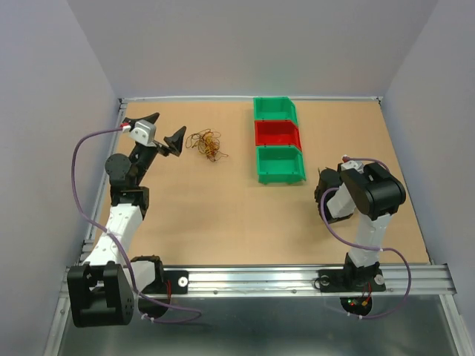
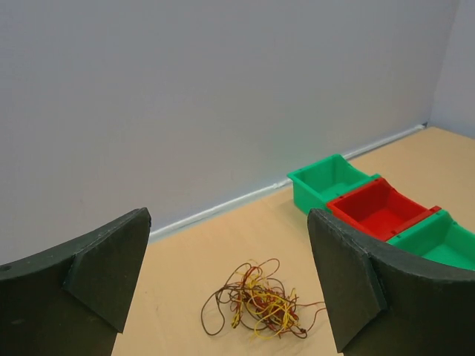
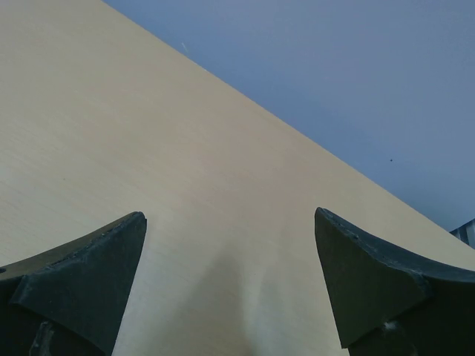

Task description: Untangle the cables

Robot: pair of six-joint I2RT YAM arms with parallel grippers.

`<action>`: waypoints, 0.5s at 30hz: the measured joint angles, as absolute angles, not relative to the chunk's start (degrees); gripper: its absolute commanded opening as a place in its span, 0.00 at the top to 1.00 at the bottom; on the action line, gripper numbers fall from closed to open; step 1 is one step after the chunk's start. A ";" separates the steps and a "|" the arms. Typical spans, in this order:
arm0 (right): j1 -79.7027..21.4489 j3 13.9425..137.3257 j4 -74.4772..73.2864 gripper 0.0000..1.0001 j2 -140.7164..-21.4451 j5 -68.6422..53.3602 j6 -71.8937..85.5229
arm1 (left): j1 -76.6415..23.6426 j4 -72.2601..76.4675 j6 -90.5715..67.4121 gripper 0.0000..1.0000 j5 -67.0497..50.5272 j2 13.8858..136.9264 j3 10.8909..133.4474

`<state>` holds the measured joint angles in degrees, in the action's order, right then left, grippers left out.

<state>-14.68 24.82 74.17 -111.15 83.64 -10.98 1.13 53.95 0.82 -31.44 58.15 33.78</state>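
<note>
The cables (image 1: 207,144) lie as one small tangle of thin brown, reddish and yellow wires on the wooden table, far left of centre. In the left wrist view the cables (image 2: 258,301) sit on the table ahead of and between the fingers. My left gripper (image 1: 165,130) is open and empty, raised just left of the tangle, not touching it. My right gripper (image 1: 324,194) is open and empty, low over bare table at the right, far from the cables; its wrist view shows only table and wall between the fingers (image 3: 82,285).
Three bins stand in a row at the back centre: a green bin (image 1: 274,109), a red bin (image 1: 277,133) and a second green bin (image 1: 280,164). Walls close the table on three sides. A metal rail (image 1: 260,279) runs along the near edge.
</note>
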 measured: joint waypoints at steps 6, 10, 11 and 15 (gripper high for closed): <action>-14.68 24.82 74.17 0.00 -111.15 83.64 -10.98 | 0.80 49.58 3.36 0.01 -32.01 63.48 37.32; -14.68 24.82 74.17 0.00 -111.15 83.61 -10.98 | -3.38 42.98 5.61 0.01 -27.62 71.33 44.62; -14.68 24.82 74.17 0.00 -111.15 83.64 -10.98 | -4.12 41.93 5.91 0.01 -26.59 73.25 46.26; -14.68 24.84 74.17 0.00 -111.15 83.66 -10.98 | -6.35 36.05 7.25 0.02 -23.05 83.68 54.48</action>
